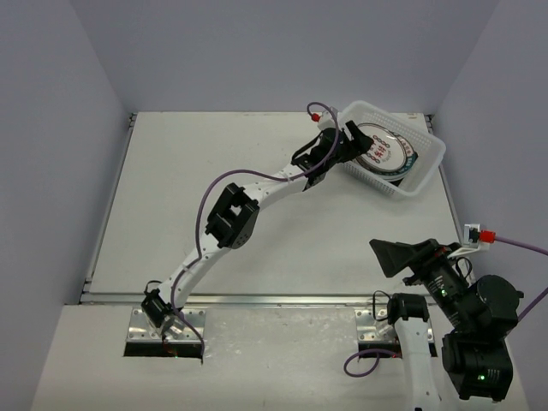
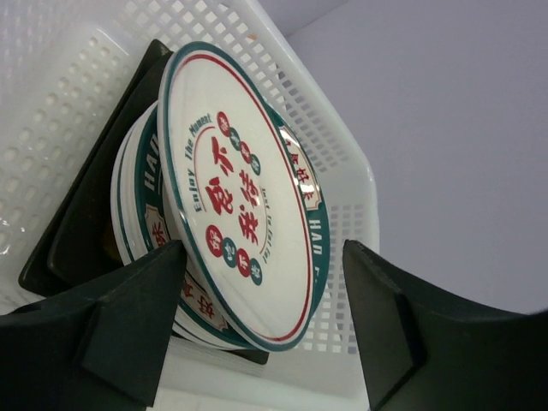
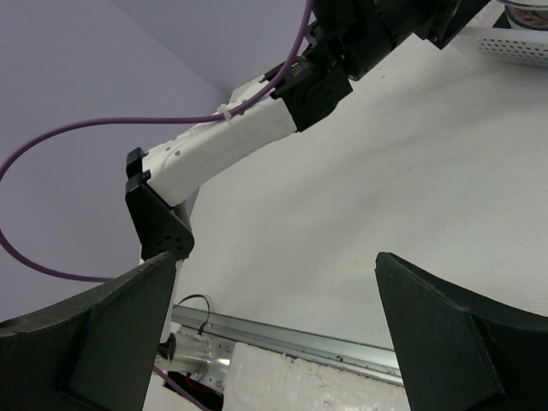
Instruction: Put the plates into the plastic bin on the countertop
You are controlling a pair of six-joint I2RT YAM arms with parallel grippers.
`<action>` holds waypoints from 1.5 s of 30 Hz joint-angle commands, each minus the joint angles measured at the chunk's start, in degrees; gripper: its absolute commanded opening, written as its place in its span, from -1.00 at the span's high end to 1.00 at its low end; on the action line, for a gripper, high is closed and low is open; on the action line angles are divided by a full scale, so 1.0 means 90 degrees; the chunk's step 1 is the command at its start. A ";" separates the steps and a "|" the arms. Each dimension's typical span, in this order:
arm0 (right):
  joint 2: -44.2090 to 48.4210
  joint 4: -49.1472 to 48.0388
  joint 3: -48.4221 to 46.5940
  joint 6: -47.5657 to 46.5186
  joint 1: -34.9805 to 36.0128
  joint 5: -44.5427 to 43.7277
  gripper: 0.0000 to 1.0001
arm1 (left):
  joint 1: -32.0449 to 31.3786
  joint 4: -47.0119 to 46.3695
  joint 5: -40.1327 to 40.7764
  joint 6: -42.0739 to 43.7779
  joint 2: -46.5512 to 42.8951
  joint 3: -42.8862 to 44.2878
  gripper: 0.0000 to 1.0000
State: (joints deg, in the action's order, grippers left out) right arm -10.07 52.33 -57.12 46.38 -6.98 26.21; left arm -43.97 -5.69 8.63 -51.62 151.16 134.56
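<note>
Your countertop (image 1: 257,214) has the plastic bin (image 1: 390,186) at its far-right corner, set at an angle. The plates (image 1: 385,147) are stacked inside the bin: round white ones w/ teal-red rims over a dark square plate (image 2: 86,214). The top plate (image 2: 248,205), w/ red characters, lies tilted on the stack. Your L gripper (image 2: 261,317) is at the bin's left side, jaws released either side of that plate's edge; the right finger is clear of it. Your R gripper (image 3: 274,334) hovers over the near-right countertop, jaws spread, nothing between them.
</note>
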 commanded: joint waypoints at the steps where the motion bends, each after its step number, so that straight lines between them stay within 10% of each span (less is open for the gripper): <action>1: -0.0083 -0.0306 -0.0103 0.0039 0.0024 0.0008 -0.98 | -0.0065 0.0578 -0.0110 -0.0142 -0.0377 -0.0161 -1.00; 18: -0.0084 -0.0200 -0.0400 0.0060 0.0024 -0.0109 -0.98 | -0.0203 0.1294 -0.0720 0.0272 -0.0753 -0.0356 -1.00; 26: -0.0567 -0.0346 -0.0273 -0.1483 -0.0003 0.0307 -0.98 | -0.0051 0.1470 0.1263 0.2155 -0.4870 -0.4142 -1.00; 33: -0.1889 0.0479 -0.0431 -0.2917 -0.0300 -0.1401 -0.98 | 0.0310 0.3238 0.3458 0.3038 -0.8037 -0.6598 -1.00; 45: -0.2636 0.0541 -0.0665 -0.3694 0.1953 -0.3902 -0.97 | 0.0423 0.3909 0.3797 0.4125 -1.3383 -0.9403 -1.00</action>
State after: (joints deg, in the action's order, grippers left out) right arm -33.00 57.75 -60.99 16.35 6.04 0.08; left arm -40.16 28.40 38.64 -22.32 40.71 53.52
